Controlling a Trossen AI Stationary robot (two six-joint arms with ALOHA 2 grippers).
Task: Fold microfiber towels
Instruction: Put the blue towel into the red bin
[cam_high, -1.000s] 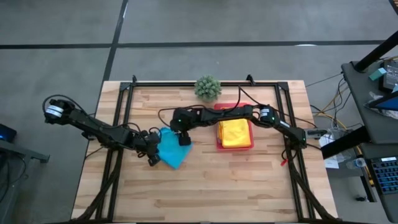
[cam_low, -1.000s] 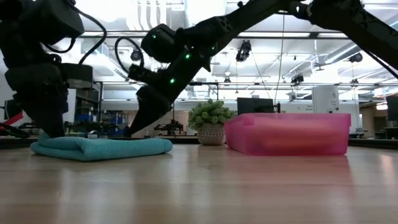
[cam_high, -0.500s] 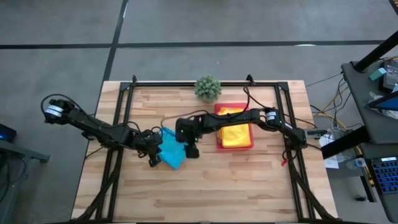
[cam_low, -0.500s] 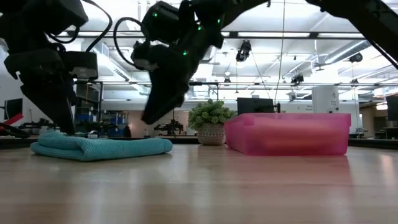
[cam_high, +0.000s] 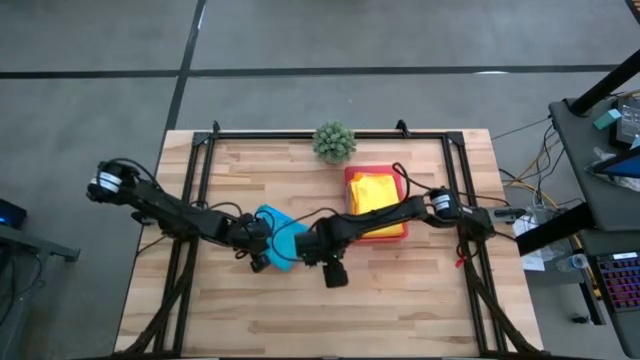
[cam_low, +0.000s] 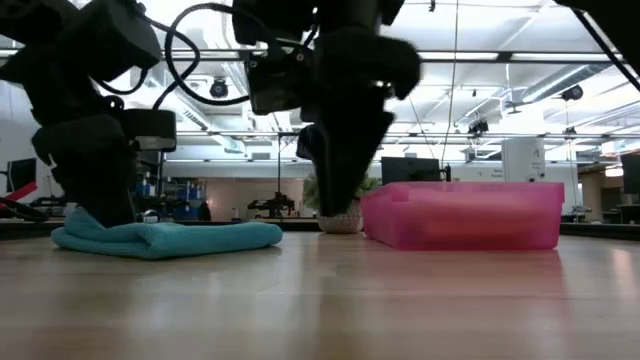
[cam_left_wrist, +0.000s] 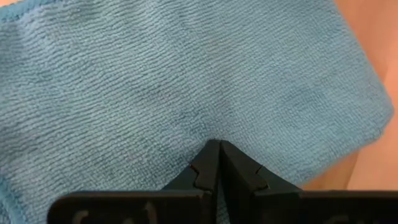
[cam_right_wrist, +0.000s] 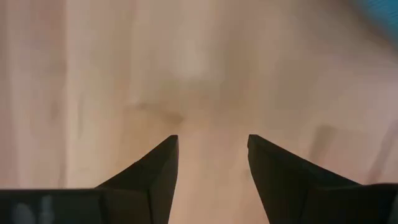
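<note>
Left gripper (cam_left_wrist: 219, 144): fingers pressed together, tips down on the turquoise towel (cam_high: 280, 236). Whether any cloth is pinched between them I cannot tell; it reads more as pinning than gripping.

Right gripper (cam_right_wrist: 212, 144): fingers parted, nothing between them, only bare wood below. From above it sits just beside the towel's near-right edge (cam_high: 331, 270), not touching it.

Turquoise towel lies left of centre, bunched into a low folded pad (cam_low: 165, 238) rather than spread flat.

Judgement: the fold on this towel is mid-way, the left arm anchoring while the right is free. Next move probably calls for the right gripper to drop to a free edge, close on one layer only, and carry it across without dragging the pad from under the left tips.

Yellow towel (cam_high: 372, 192) lies in the pink tray (cam_high: 350, 176), right of centre, apparently finished. Other colours not in view.

Surface: pale wooden table (cam_high: 400, 310), dark frame rails. Potted plant (cam_high: 334, 140) at the far edge. Beyond: open workshop, ceiling lights, monitors; grey floor around.
</note>
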